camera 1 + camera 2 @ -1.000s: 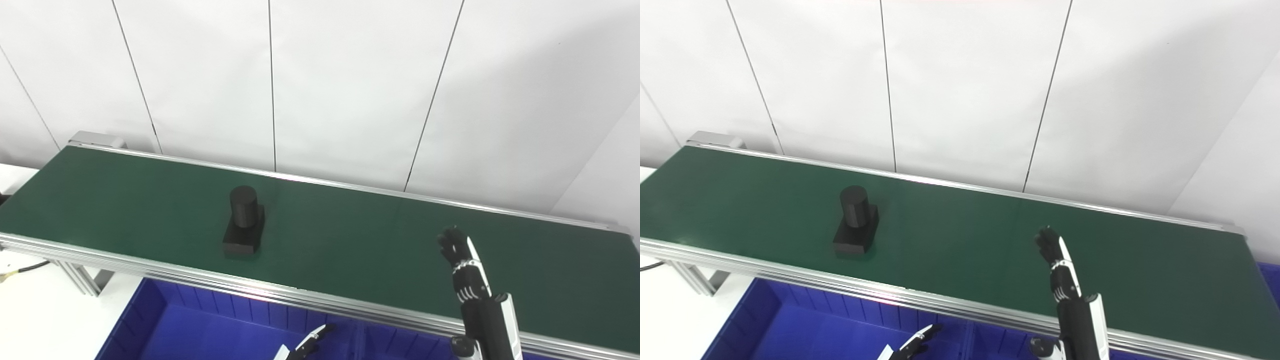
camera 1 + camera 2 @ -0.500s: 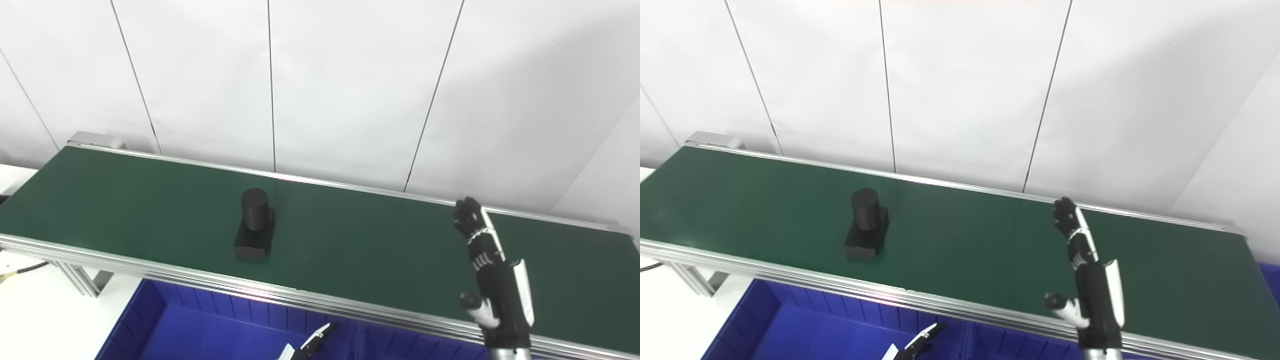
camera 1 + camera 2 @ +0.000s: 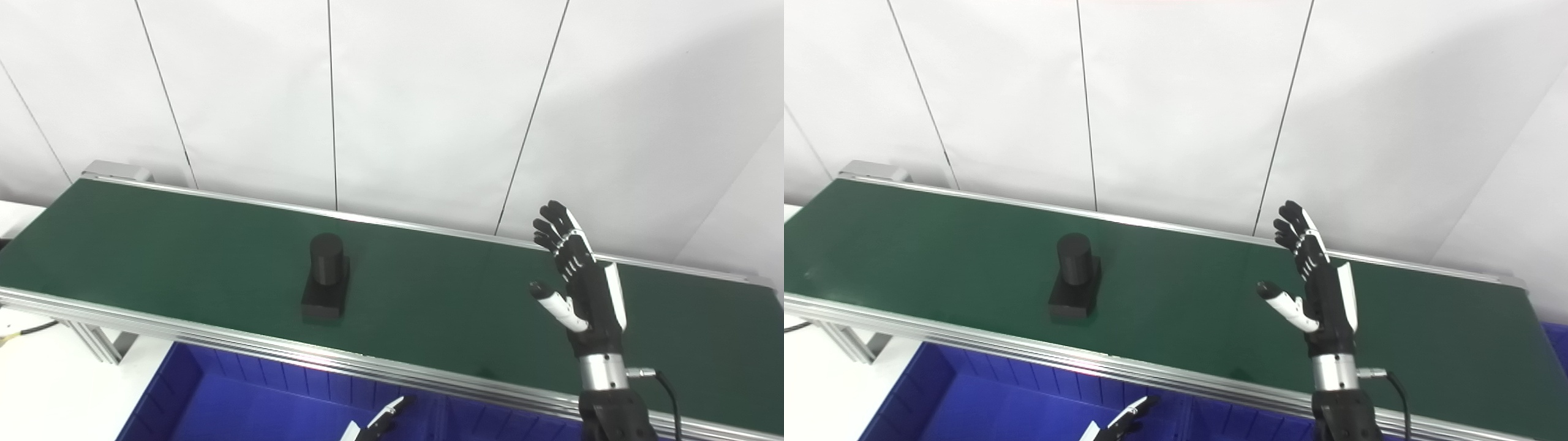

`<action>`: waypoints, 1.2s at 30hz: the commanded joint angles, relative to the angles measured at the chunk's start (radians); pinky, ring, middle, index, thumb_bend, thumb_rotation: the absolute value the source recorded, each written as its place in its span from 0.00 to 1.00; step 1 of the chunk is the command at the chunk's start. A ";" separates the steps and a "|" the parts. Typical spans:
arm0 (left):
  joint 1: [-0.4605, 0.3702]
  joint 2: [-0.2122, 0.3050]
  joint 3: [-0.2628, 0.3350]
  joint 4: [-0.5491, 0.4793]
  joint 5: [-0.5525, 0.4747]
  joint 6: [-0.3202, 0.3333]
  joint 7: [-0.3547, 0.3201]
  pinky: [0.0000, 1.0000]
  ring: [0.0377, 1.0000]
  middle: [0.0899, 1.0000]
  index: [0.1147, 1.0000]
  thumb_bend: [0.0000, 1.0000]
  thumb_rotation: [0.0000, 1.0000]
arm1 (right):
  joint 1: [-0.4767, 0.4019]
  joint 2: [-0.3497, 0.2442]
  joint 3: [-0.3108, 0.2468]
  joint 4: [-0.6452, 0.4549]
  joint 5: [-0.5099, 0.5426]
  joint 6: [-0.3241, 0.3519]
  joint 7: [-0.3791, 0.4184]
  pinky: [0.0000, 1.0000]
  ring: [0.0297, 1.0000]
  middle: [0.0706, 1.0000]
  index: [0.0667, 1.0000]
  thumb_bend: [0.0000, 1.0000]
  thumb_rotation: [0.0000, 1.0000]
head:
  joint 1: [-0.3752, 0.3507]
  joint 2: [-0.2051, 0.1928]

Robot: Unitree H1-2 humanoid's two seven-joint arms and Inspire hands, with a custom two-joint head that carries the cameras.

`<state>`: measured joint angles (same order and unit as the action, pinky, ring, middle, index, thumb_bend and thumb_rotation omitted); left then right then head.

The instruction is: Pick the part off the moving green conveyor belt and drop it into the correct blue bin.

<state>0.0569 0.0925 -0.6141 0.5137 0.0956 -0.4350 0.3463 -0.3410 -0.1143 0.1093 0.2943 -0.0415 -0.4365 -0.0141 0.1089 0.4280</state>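
A white panelled wall (image 3: 429, 104) with thin dark seams stands behind; a cable (image 3: 24, 331) lies lower left.

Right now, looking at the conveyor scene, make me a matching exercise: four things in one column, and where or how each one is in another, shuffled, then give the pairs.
Things
1. black cylinder-on-block part
2. right hand
3. left hand
4. blue plastic bin

Places or states
A. raised over the belt, fingers spread
B. below the belt's near rail
C. standing on the green conveyor belt
D. only partly in view at the bottom edge

Pairs: 1-C, 2-A, 3-D, 4-B
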 commanded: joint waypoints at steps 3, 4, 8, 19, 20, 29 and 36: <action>-0.010 -0.006 0.004 -0.022 0.007 -0.035 0.005 0.91 0.94 0.93 0.88 0.94 0.81 | -0.079 -0.004 -0.007 0.034 -0.035 -0.033 0.000 0.81 0.86 0.90 0.93 0.86 0.61 | -0.002 0.003; -0.010 -0.006 0.003 -0.022 0.008 -0.035 0.006 0.91 0.94 0.94 0.89 0.94 0.82 | -0.085 -0.005 -0.006 0.043 -0.040 -0.033 0.000 0.81 0.86 0.90 0.93 0.86 0.60 | -0.002 0.003; -0.011 -0.007 -0.001 -0.023 0.009 -0.035 0.008 0.91 0.94 0.94 0.89 0.93 0.81 | -0.140 -0.006 0.002 0.140 -0.043 -0.033 0.016 0.81 0.86 0.92 0.93 0.87 0.56 | 0.010 0.001; -0.004 -0.008 -0.013 -0.028 0.012 -0.035 0.013 0.89 0.93 0.92 0.87 0.93 0.79 | -0.223 -0.006 0.031 0.323 -0.054 -0.033 0.022 0.76 0.83 0.91 0.91 0.89 0.41 | 0.012 -0.001; -0.004 -0.008 -0.014 -0.029 0.012 -0.035 0.014 0.89 0.93 0.92 0.87 0.93 0.79 | -0.227 -0.003 0.031 0.333 -0.053 -0.033 0.021 0.75 0.83 0.90 0.91 0.89 0.39 | 0.013 0.001; -0.004 -0.006 -0.019 -0.032 0.014 -0.035 0.021 0.89 0.93 0.92 0.88 0.93 0.80 | -0.240 0.026 0.071 0.371 -0.140 -0.033 -0.065 0.65 0.77 0.86 0.86 0.91 0.35 | 0.006 0.005; 0.000 -0.010 -0.014 -0.035 0.008 -0.035 0.012 0.90 0.93 0.92 0.88 0.94 0.79 | -0.258 0.037 0.104 0.410 -0.163 -0.033 -0.087 0.66 0.76 0.85 0.88 0.91 0.32 | 0.004 0.006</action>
<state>0.0624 0.0914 -0.6288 0.5065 0.0975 -0.4349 0.3500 -0.5425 -0.0828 0.2109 0.7122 -0.1959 -0.4367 -0.0740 0.1120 0.4326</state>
